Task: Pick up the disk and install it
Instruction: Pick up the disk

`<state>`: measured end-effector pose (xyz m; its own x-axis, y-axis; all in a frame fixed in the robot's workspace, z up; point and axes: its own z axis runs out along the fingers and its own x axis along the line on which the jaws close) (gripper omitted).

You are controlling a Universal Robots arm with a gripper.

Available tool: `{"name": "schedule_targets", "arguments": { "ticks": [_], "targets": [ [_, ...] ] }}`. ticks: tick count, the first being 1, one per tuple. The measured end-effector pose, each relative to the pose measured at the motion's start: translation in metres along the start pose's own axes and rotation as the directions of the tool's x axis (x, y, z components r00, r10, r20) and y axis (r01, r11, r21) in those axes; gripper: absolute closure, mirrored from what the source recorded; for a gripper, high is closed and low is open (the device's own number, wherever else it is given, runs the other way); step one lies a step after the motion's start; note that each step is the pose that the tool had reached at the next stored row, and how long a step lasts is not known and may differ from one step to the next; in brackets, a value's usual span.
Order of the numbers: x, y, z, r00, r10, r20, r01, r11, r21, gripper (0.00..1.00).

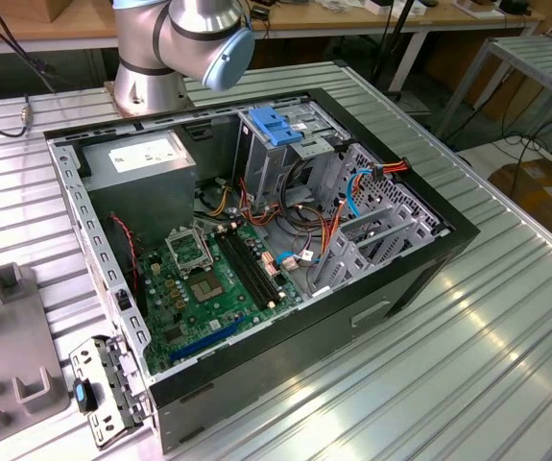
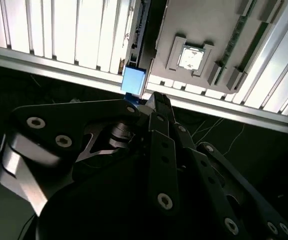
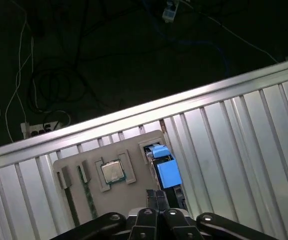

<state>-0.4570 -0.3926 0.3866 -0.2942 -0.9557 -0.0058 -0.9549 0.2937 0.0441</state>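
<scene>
The disk stands on its edge in a slot at the rim of a grey parts tray. It looks like a thin dark body with a blue end piece, and the disk runs along the side of the tray. In both wrist views my gripper hovers over the disk's blue end, well above the tray. The gripper has its fingers pressed together, with nothing visible between them. I cannot tell whether the tips touch the disk.
The open computer case lies on the ribbed metal table, with a blue-topped drive cage, a grey power supply and a motherboard inside. The tray sits at the exterior view's left and holds a processor. A metal bracket sticks out from the edge of the case.
</scene>
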Motion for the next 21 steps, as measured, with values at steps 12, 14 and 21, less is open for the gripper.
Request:
{"name": "schedule_targets", "arguments": {
  "ticks": [12, 14, 21],
  "targets": [
    [-0.0029, 0.0012, 0.0216, 0.9833, -0.182, -0.0054, 0.182, 0.9831, 0.0215, 0.46],
    [-0.0033, 0.0012, 0.0245, 0.9786, -0.206, -0.0062, 0.206, 0.9783, 0.0242, 0.46],
    [-0.0124, 0.0090, 0.0355, 0.9724, -0.233, -0.0097, 0.234, 0.9718, 0.0327, 0.46]
  ]
}}
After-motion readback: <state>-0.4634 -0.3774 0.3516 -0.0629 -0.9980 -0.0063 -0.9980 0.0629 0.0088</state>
